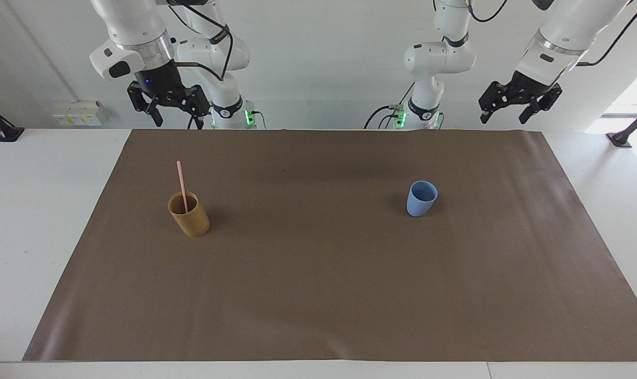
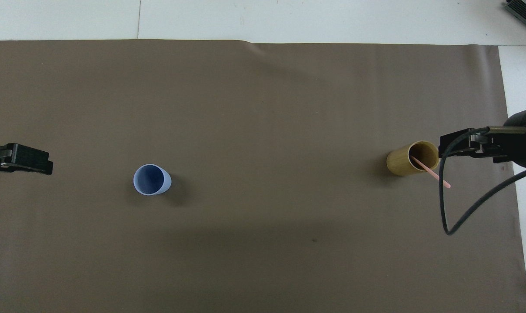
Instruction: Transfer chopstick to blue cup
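A pink chopstick (image 1: pixel 181 184) stands in the tan cup (image 1: pixel 189 215) at the right arm's end of the table, well apart from the empty blue cup (image 1: pixel 421 198). Both the right gripper (image 1: pixel 172 109) and left gripper (image 1: pixel 518 107) hang raised, jaws open, holding nothing. Nothing is begun; first, seemingly, the right gripper must pinch the stick's top.

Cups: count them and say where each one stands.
2. The blue cup stands toward the left arm's end of the table; the tan cup, holding the chopstick, toward the right arm's end. None looks hidden.

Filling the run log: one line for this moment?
chopstick in tan cup | blue cup empty | left hand, right hand open, raised
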`<state>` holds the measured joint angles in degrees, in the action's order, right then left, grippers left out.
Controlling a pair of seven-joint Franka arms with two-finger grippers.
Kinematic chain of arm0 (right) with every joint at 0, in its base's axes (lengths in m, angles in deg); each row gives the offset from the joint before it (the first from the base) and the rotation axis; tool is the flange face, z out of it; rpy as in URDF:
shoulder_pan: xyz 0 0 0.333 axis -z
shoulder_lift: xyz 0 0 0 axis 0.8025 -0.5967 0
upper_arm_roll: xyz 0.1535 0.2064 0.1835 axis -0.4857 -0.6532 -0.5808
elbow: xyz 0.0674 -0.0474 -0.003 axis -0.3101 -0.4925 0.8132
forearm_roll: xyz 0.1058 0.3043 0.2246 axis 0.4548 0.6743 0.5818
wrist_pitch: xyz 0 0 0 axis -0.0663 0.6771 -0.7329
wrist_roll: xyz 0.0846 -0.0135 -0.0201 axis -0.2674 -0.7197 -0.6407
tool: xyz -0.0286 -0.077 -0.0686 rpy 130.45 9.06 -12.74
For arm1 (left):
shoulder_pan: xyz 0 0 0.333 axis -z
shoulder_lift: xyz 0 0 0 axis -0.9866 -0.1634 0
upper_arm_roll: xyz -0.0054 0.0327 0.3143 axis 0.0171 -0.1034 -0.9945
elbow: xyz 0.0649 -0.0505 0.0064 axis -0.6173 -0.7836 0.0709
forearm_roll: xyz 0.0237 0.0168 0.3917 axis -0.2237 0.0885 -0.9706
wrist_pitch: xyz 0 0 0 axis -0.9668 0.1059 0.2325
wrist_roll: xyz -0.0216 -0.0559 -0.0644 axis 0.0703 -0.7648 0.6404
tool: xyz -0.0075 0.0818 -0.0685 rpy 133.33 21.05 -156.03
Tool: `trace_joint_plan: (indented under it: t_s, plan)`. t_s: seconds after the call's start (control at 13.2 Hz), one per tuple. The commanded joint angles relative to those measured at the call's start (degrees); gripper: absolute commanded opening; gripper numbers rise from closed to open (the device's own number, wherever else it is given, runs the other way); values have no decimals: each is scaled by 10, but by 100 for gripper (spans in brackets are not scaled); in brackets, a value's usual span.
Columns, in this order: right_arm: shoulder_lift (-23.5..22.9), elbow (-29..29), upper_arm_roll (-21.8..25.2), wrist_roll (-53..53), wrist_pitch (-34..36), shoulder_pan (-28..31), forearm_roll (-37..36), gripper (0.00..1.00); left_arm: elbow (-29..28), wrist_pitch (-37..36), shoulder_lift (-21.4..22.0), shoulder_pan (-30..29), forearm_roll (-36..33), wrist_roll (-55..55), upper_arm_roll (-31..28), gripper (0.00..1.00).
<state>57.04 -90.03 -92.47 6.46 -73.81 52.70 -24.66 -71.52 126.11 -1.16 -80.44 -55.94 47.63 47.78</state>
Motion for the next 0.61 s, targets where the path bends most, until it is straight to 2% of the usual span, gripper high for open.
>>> trace_joint_plan:
  t_s: [0.0, 0.53]
  plan:
    - [13, -17, 0, -10, -2, 7, 14, 100, -20, -3, 20, 2, 3, 3, -3, 100]
    - [12, -13, 0, -13, -3, 10, 25, 100, -19, -7, 20, -6, 4, -1, -2, 100]
